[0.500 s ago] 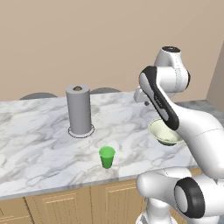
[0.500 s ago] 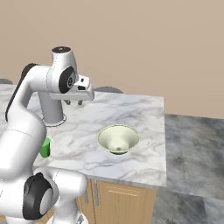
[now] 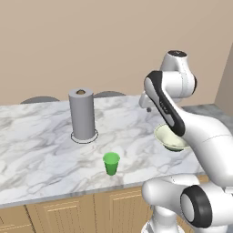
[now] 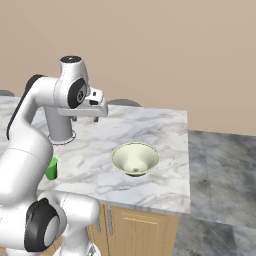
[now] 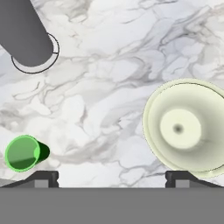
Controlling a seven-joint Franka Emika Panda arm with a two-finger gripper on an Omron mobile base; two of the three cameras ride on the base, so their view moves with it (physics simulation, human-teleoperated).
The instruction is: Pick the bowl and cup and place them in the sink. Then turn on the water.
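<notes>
Fingers [image 5: 112, 177] spread wide, holding nothing, hanging above the marble table [image 3: 41, 136] between cup and bowl. Bowl [image 4: 135, 158] sits upright near the table's right end, apart from the fingers; green cup [image 3: 111, 163] stands near the front edge, well left of the bowl. Grey cylinder [image 3: 82, 114] stands behind the cup.
</notes>
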